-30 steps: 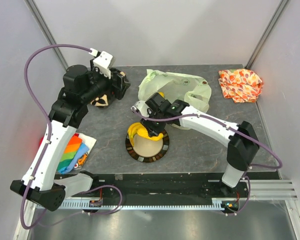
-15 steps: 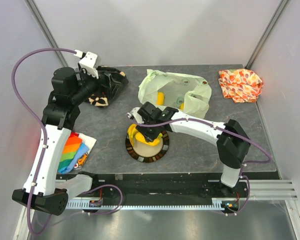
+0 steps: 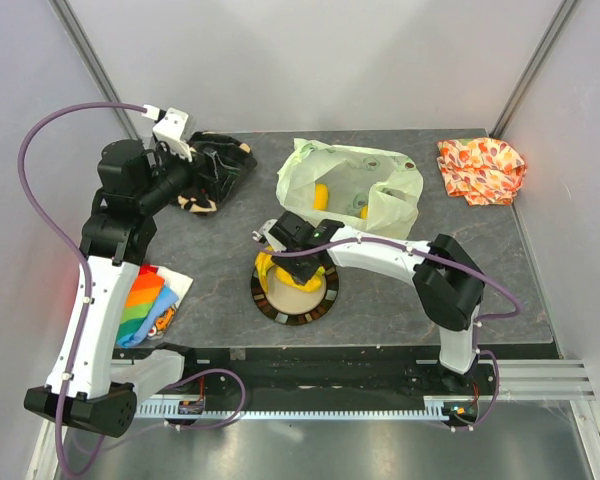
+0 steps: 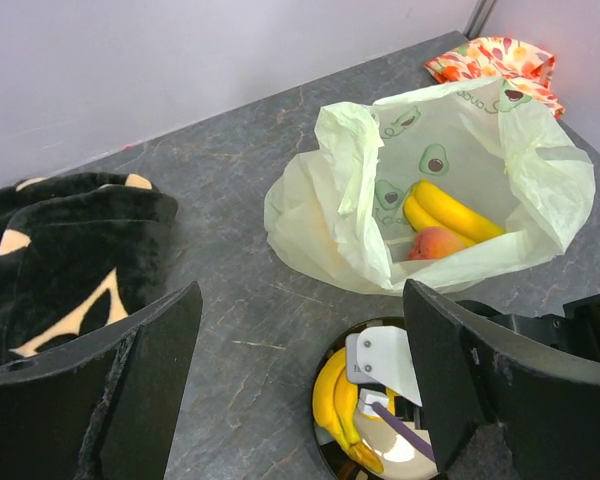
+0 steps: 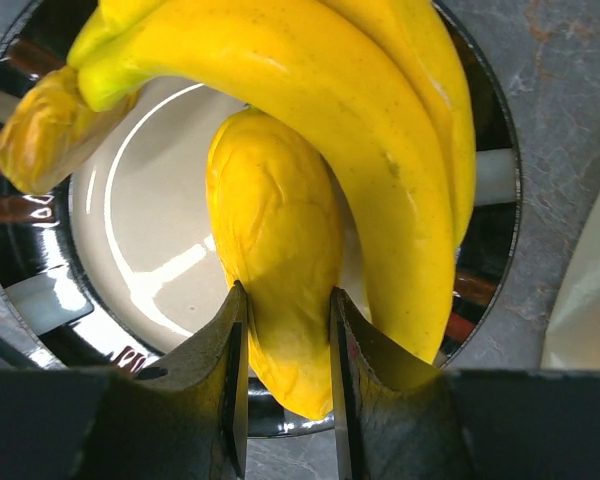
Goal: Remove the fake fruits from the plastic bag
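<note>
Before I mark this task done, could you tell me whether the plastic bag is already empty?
No, the left wrist view shows a banana bunch and a peach lying inside the plastic bag.

Lying on grey table: folded orange leaf-print cloth far right, crumpled black-and-tan blanket far left, rainbow-striped cloth near left, dark-rimmed cream plate near the middle.

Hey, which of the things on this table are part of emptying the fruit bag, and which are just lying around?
Part of the job: plastic bag; banana bunch and peach inside it; second banana bunch on the plate; yellow oval fruit in the right gripper, over the plate.
Lying about: orange leaf-patterned cloth; black cloth; rainbow-striped cloth.
</note>
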Controlling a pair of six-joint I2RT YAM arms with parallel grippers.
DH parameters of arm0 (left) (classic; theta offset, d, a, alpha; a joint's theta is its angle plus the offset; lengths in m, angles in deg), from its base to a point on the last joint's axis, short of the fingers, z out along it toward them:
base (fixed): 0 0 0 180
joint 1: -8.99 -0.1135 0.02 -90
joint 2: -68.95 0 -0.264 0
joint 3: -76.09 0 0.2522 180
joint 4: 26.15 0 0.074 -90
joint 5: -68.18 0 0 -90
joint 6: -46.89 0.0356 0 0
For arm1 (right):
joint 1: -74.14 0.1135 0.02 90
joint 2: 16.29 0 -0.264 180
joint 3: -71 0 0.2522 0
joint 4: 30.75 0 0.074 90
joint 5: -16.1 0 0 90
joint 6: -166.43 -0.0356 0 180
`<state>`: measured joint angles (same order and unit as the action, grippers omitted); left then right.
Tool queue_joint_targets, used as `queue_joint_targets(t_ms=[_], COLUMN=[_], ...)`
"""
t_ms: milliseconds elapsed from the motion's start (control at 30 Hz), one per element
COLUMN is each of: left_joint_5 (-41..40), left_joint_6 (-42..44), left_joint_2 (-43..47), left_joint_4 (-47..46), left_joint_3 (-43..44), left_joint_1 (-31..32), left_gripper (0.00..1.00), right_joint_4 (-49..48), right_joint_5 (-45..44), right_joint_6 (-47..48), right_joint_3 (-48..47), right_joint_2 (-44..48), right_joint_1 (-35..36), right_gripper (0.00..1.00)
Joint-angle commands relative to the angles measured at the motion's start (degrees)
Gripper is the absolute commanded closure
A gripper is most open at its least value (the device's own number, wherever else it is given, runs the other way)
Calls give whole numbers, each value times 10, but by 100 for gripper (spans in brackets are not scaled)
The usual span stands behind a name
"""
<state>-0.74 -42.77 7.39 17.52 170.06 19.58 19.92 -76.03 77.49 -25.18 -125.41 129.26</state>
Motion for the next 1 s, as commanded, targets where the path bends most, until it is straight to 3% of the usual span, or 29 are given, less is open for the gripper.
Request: queue_joint_targets(t_ms=[0, 133, 333, 633, 800, 967], left_joint_5=[27, 36, 48, 60, 73, 105], left_joint_6=[-30, -36, -42, -39, -56, -86], left_joint_2=[6, 0, -11, -32, -80, -182], left_joint_4=[-22, -28, -32, -39, -55, -64], left_joint_3=[-6, -7, -2, 1, 15, 86], left_joint_1=[-3, -3, -3, -2, 29, 68], left_gripper=[12, 12, 13, 14, 15, 12], right_joint_4=[-13, -10, 34, 204, 220, 194], right_joint_5=[-62, -82, -71, -25, 4, 49], right_joint_6=[-4, -11, -11, -16, -16, 6], right_joint_3=[-18, -22, -55, -150, -254, -268], right_joint_2=[0, 1, 13, 82, 94, 94], right_joint_1=[8, 10, 16, -4, -122, -243], right_gripper=[71, 48, 32, 28, 31, 34])
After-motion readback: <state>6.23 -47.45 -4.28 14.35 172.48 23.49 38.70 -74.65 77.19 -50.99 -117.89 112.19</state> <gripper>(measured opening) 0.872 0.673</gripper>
